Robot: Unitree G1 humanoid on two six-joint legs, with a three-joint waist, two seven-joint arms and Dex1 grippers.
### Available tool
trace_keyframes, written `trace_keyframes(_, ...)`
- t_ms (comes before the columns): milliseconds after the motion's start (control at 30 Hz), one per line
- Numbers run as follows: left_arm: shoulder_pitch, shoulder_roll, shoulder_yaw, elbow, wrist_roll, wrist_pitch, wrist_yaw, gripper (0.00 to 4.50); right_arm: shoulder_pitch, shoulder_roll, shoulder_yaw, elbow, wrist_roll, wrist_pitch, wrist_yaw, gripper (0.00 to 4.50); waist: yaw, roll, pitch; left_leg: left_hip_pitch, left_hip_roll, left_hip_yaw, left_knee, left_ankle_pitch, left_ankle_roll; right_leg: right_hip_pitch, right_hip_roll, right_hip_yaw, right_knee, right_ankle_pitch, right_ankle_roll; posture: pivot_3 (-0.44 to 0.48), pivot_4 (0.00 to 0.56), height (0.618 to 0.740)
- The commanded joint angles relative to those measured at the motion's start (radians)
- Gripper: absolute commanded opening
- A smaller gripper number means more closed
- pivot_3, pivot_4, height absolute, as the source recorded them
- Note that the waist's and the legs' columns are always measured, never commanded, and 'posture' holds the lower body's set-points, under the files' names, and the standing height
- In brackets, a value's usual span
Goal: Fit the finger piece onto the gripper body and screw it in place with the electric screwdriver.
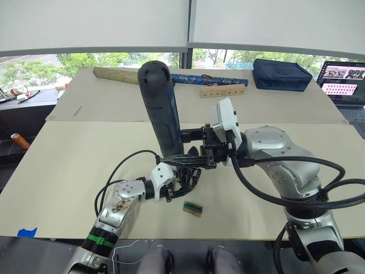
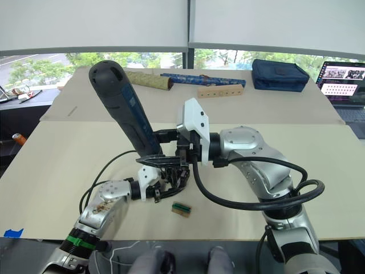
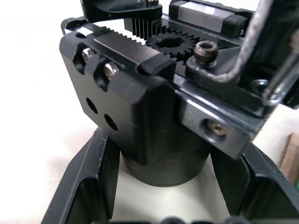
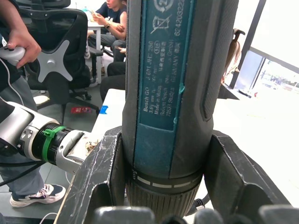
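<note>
From my head cameras, the electric screwdriver [image 1: 159,108] loses its lower end behind the cluster of fingers, so I cannot see its bit or where it meets the gripper body [image 1: 185,171]. The gripper body itself is mostly hidden there. At the wrist camera, its top and right side [image 3: 154,93] run off the frame, and I cannot tell whether the finger piece is fitted. The laptop [image 1: 345,83] at two o'clock is cut by the edge.
</note>
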Motion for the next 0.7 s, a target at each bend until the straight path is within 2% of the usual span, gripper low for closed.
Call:
trace_keyframes(33,0.034,0.008,-0.05,0.041,0.016,0.048,-0.027,2.3,-0.014,-0.008,-0.016,-0.033,0.01,-0.015,0.007,1.94,0.0,0.0,0.0,0.0,0.0,0.0,0.0,0.0,0.0,0.0,0.0,0.0,0.0,0.0,0.0,0.0,0.15,0.74)
trace_keyframes(700,0.029,0.007,-0.048,0.042,0.015,0.049,-0.028,2.3,-0.036,-0.016,-0.01,-0.041,0.017,0.0,0.016,1.94,0.0,0.0,0.0,0.0,0.0,0.0,0.0,0.0,0.0,0.0,0.0,0.0,0.0,0.0,0.0,0.0,0.15,0.74)
